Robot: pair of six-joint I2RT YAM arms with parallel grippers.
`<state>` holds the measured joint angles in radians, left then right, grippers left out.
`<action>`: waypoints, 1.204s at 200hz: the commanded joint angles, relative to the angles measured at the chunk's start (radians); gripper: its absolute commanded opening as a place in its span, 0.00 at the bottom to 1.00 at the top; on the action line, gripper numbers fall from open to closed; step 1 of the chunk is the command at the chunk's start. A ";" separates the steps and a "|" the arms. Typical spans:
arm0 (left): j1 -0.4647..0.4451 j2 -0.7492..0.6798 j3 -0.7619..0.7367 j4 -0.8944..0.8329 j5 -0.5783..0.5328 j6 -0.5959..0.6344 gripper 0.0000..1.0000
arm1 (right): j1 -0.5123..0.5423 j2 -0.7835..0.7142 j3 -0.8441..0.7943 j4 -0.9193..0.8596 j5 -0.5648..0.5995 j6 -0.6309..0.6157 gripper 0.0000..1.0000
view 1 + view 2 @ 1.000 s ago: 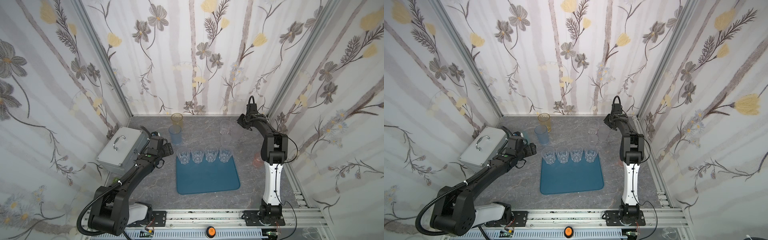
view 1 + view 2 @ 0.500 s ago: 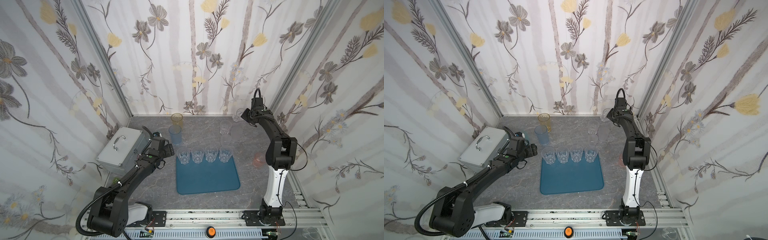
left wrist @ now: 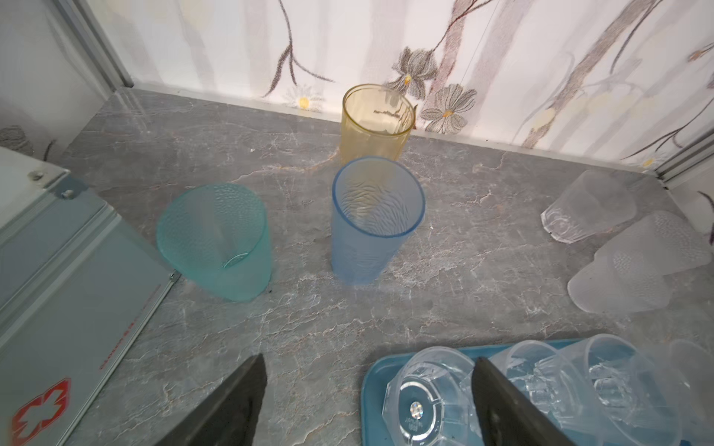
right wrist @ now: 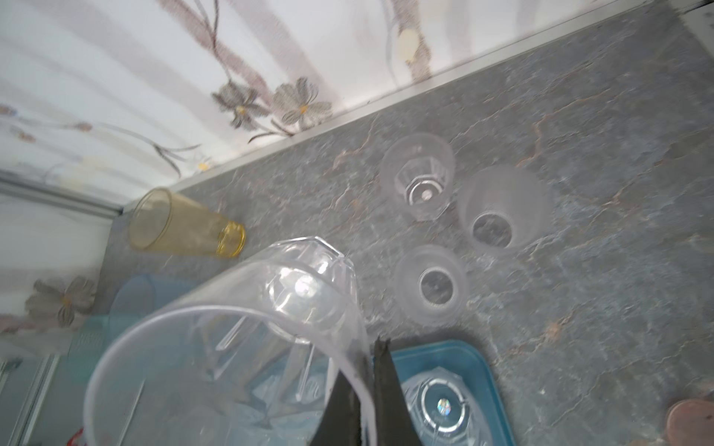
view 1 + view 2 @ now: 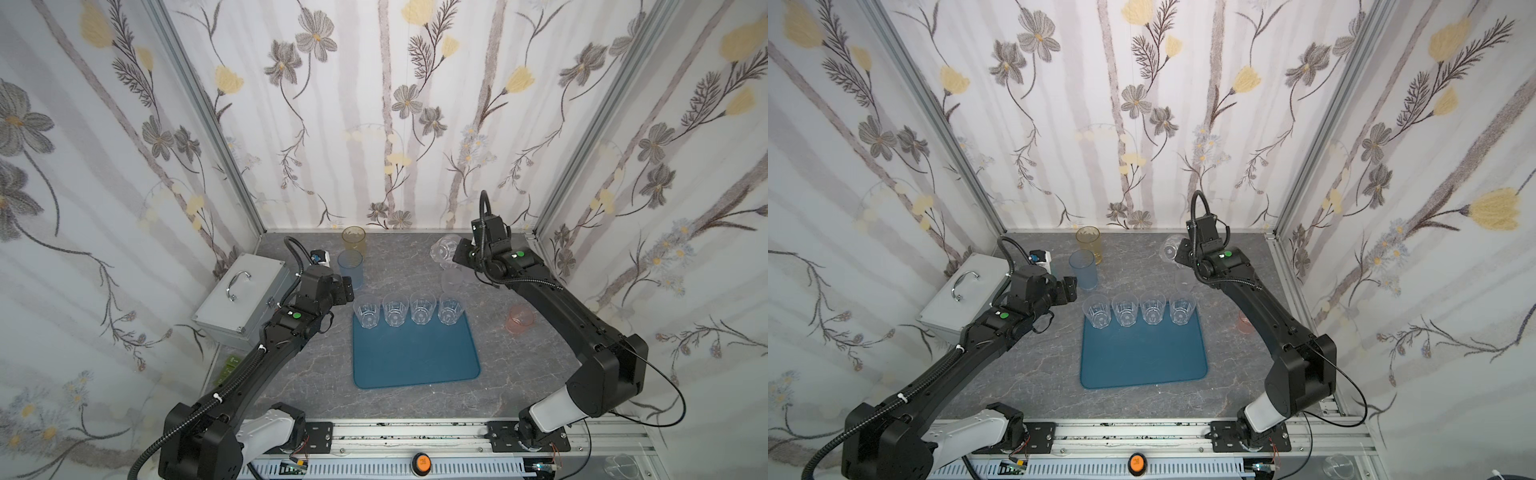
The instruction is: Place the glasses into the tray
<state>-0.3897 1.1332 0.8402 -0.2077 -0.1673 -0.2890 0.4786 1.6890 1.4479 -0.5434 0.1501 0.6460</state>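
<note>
A red cross sign [image 3: 40, 409] marks the silver case [image 3: 77, 251].

Teal rectangular plastic tray [image 5: 415, 357]: counter [image 5: 316, 386] centre; four clear faceted tumblers [image 5: 422, 307] line its rear edge. Silver metal case [image 5: 241, 291]: left edge. Amber tumbler [image 5: 353, 239]: rear edge, blue tumbler [image 5: 350, 266] before it. Pink tumbler [image 5: 519, 319]: right of tray.

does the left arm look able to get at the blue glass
Likely yes: the left gripper is open and empty, and the blue glass stands upright just ahead, with bare tabletop between and the teal glass apart.
</note>
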 commanded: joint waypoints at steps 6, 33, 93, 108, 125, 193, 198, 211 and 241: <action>-0.012 -0.011 -0.032 -0.094 -0.049 -0.055 0.86 | 0.146 -0.014 -0.024 -0.028 0.067 0.043 0.04; -0.009 -0.024 -0.085 -0.097 -0.029 -0.117 0.86 | 0.292 -0.003 -0.001 -0.082 0.082 0.050 0.04; 0.068 -0.018 -0.179 -0.094 0.023 -0.195 0.87 | 0.516 0.069 0.025 -0.193 0.096 0.070 0.03; 0.091 -0.025 -0.185 -0.093 0.052 -0.205 0.87 | 0.553 0.103 0.026 -0.191 0.082 0.073 0.03; 0.106 -0.033 -0.187 -0.089 0.072 -0.215 0.87 | 0.583 0.162 0.044 -0.186 0.069 0.071 0.03; 0.112 -0.067 -0.200 -0.070 0.068 -0.216 0.87 | 0.616 0.429 0.218 -0.251 0.102 0.000 0.02; 0.112 -0.067 -0.199 -0.068 0.067 -0.214 0.87 | 0.615 0.440 0.226 -0.255 0.100 -0.005 0.02; 0.112 -0.064 -0.201 -0.067 0.062 -0.214 0.87 | 0.615 0.470 0.249 -0.275 0.103 -0.016 0.02; 0.112 -0.055 -0.198 -0.059 0.064 -0.216 0.87 | 0.610 0.516 0.279 -0.295 0.114 -0.029 0.03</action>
<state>-0.2794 1.0721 0.6426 -0.2905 -0.0933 -0.5011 1.0908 2.1792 1.7000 -0.8200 0.2367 0.6380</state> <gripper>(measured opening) 0.874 0.071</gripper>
